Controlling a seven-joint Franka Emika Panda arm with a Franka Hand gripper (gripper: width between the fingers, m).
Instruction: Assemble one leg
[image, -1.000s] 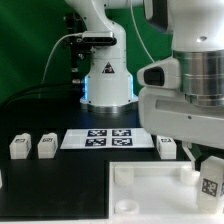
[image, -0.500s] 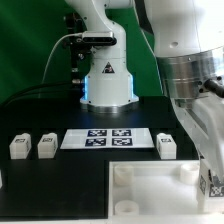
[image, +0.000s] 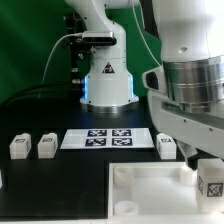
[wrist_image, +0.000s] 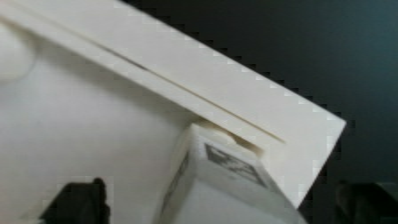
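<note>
1. Wrist view: gripper (wrist_image: 210, 203) fingers (wrist_image: 75, 200) stand either side of a tagged white leg (wrist_image: 222, 180); the claw stands spread and does not pinch it.
2. That leg sits against the corner of the large white plate (wrist_image: 125, 120).
3. Exterior view, nearest: the plate (image: 150, 195) lies at front, the same leg (image: 210, 183) at its edge toward the exterior view's right, under the arm.
4. Middle: another leg (image: 168, 146) lies on its side behind the plate; two more legs (image: 19, 146) (image: 47, 146) lie on their sides on the exterior view's left.
5. The marker board (image: 108, 138) lies between them.
6. Far: robot base (image: 107, 80).
</note>
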